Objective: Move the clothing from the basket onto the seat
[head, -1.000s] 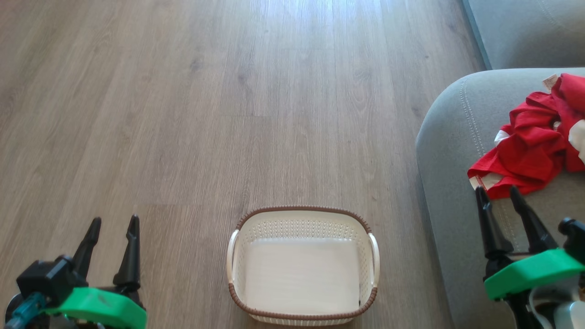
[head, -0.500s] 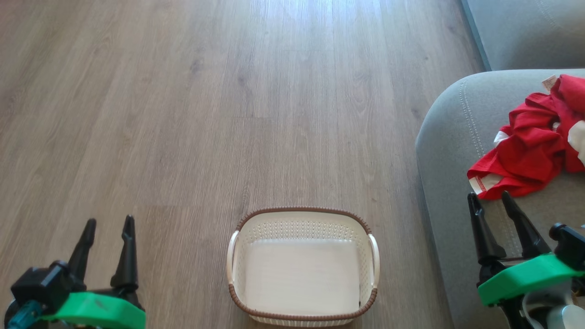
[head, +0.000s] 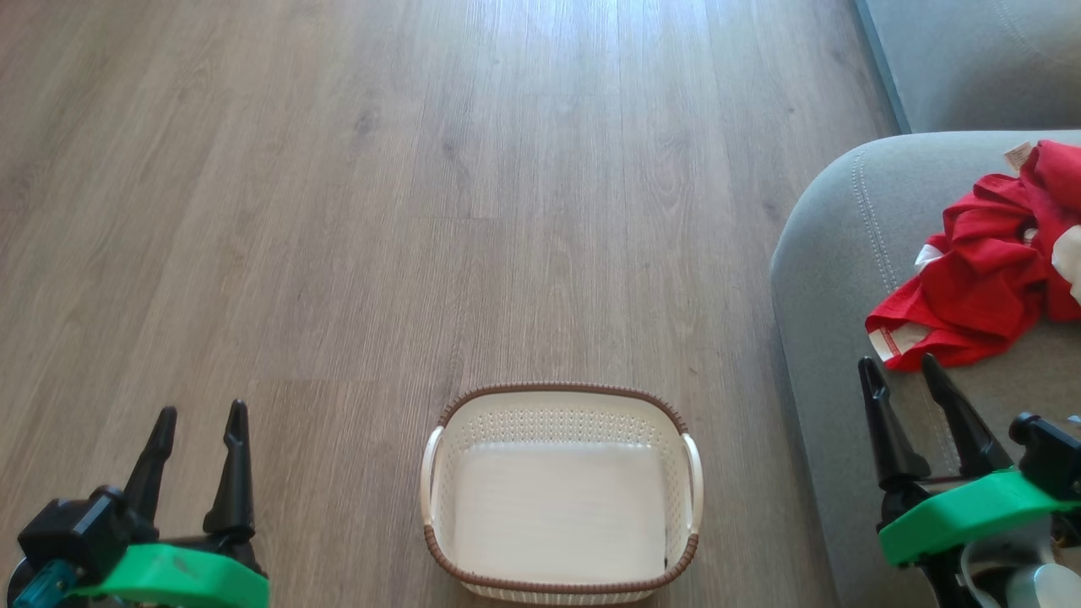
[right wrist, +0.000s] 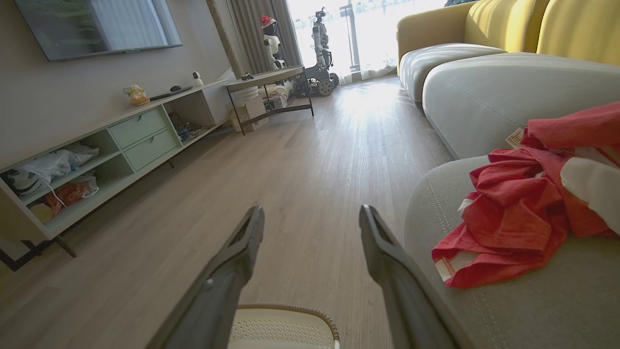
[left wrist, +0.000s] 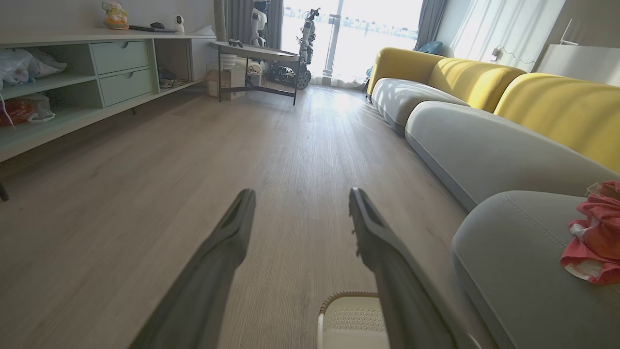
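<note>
Red clothing (head: 988, 279) lies in a crumpled heap on the light grey seat (head: 832, 279), set back from its rounded edge but lying across the double stitched seam. White trim shows at the hem nearest the robot. A small pale label (head: 1016, 154) sticks out at the far side of the heap. The heap runs past the right border of the head view, so its full extent cannot be told.

Basket (head: 562, 393): white, perforated, brown rim, two side handles. It stands upright on the wooden floor (head: 422, 211), near the seat's rounded edge but not touching it. Its bare white bottom is in plain sight.

Left claw (head: 202, 409): fingers spread wide, nothing between them. It hangs over bare floor, well apart from the basket on the side away from the seat.

Right claw (head: 897, 361): fingers spread wide, nothing between them. It hangs over the seat near the rounded edge, fingertips pointing at the hem of the clothing and stopping just short of it. No contact with the fabric is visible. In the right wrist view the heap lies to the right of the fingers, not between them.
</note>
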